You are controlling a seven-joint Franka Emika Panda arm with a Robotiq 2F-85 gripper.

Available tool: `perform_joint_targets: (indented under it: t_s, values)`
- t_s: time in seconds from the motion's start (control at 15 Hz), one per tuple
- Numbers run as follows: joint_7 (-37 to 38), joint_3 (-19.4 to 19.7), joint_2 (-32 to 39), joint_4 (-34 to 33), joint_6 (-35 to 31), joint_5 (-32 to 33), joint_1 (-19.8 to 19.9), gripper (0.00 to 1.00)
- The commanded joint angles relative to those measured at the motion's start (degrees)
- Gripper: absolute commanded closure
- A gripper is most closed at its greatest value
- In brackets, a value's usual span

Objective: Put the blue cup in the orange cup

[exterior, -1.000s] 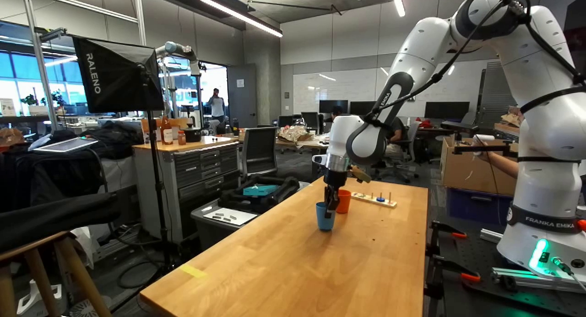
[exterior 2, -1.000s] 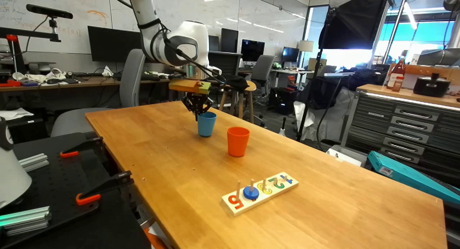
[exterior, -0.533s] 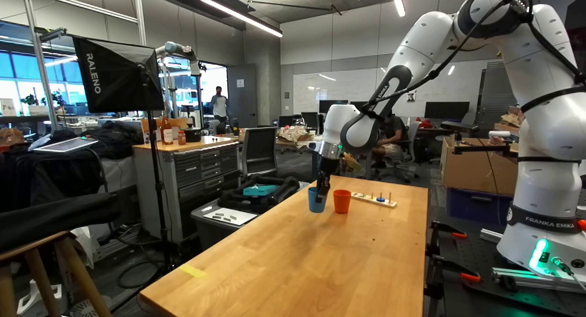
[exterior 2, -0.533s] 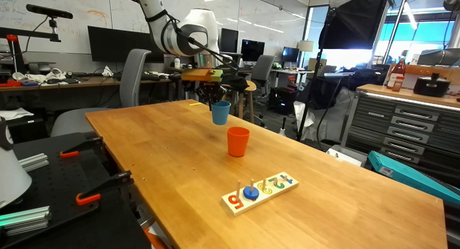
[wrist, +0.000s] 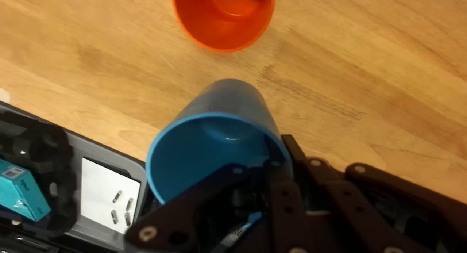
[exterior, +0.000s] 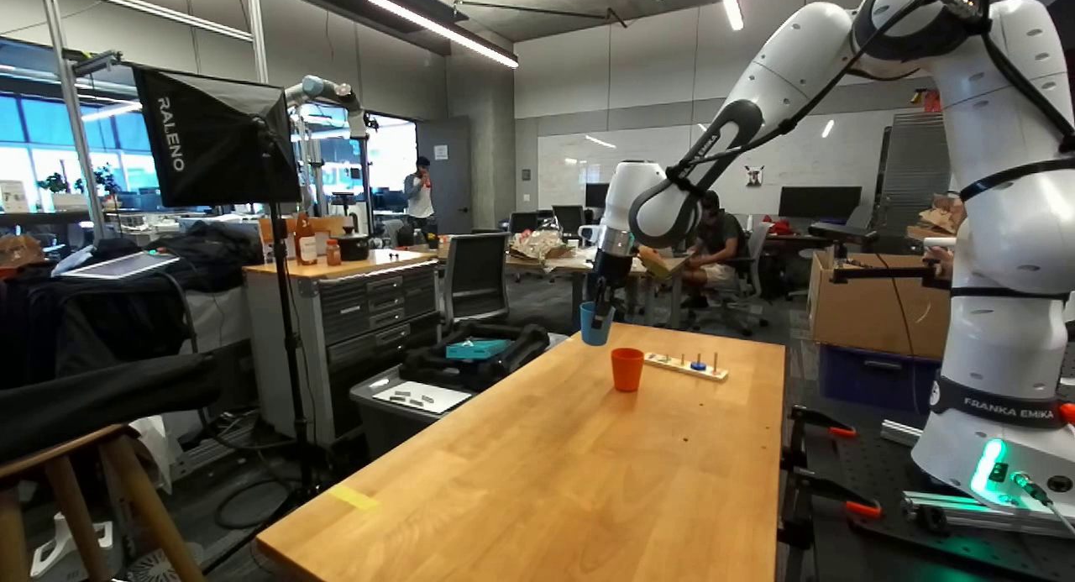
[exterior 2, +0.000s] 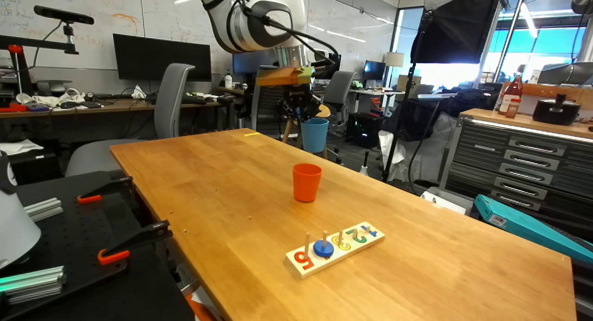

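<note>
The blue cup [exterior: 591, 337] hangs in the air above the table, slightly tilted, in both exterior views [exterior 2: 315, 136]. My gripper [wrist: 280, 152] is shut on its rim wall, with one finger inside the cup and one outside. The gripper also shows in both exterior views [exterior: 600, 309] [exterior 2: 300, 116]. The orange cup [exterior 2: 306, 183] stands upright on the table with its mouth up. In the wrist view the orange cup [wrist: 224, 25] is at the top edge, partly cut off, and looks empty; the blue cup [wrist: 197, 150] is below it, apart from it.
A wooden number peg board [exterior 2: 336, 250] with a blue ring lies on the table [exterior 2: 199, 191] near the orange cup. A grey bin [wrist: 109, 205] with a white sheet and a teal box stand beside the table's edge.
My gripper has carried the blue cup upward; it has moved to the right in an exterior view and higher over the table. The orange cup and the peg board have not moved.
</note>
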State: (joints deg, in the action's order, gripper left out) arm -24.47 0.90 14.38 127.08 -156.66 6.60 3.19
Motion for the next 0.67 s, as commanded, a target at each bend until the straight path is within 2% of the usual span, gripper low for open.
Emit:
perform_joint_targets:
  t_s: [0.0, 0.6]
  values:
    - [1.5, 1.1, -2.7, -1.4, 3.7, 1.8, 1.2, 0.95]
    - [1.6, 2.4, -2.2, 0.4, 9.9, 3.4, 1.6, 0.95]
